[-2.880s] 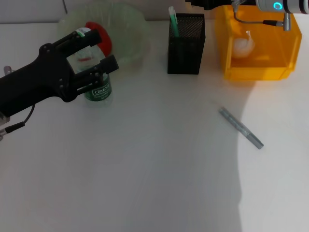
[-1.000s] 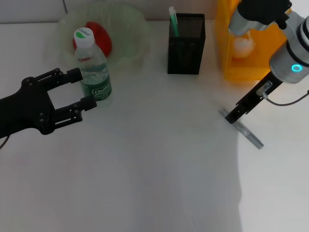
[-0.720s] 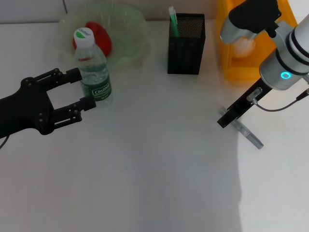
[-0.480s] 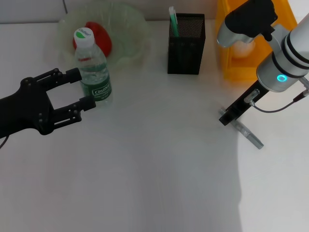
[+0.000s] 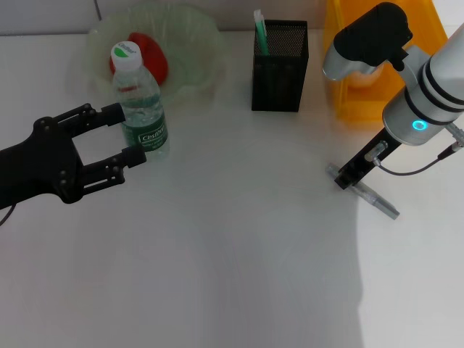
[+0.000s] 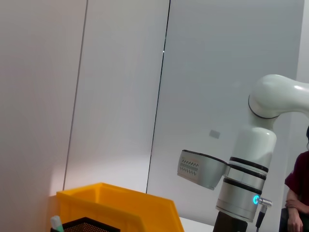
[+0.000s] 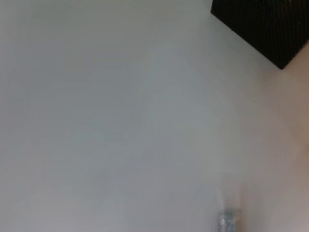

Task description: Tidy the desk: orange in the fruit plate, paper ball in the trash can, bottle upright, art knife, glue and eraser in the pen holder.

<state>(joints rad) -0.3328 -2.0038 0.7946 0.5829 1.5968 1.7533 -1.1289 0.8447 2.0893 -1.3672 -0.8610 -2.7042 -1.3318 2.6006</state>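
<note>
The bottle (image 5: pixel 141 101) stands upright in front of the fruit plate (image 5: pixel 190 45), which holds the orange (image 5: pixel 151 56). My left gripper (image 5: pixel 122 133) is open just left of the bottle. My right gripper (image 5: pixel 342 179) is low over the table at the far-left end of the grey art knife (image 5: pixel 374 199), which lies flat. The pen holder (image 5: pixel 280 67) holds a green and white stick (image 5: pixel 259 32). The trash can (image 5: pixel 345 93) stands behind my right arm. The paper ball shows partly in the trash can; the eraser is out of sight.
The left wrist view shows the trash can's rim (image 6: pixel 116 205), the pen holder's top (image 6: pixel 86 224) and my right arm (image 6: pixel 244 179). The right wrist view shows bare white table, a corner of the pen holder (image 7: pixel 263 29) and the knife's end (image 7: pixel 227 222).
My left gripper has come down, still open, to the left of the upright bottle. My right arm has come down from the trash can to the knife's end.
</note>
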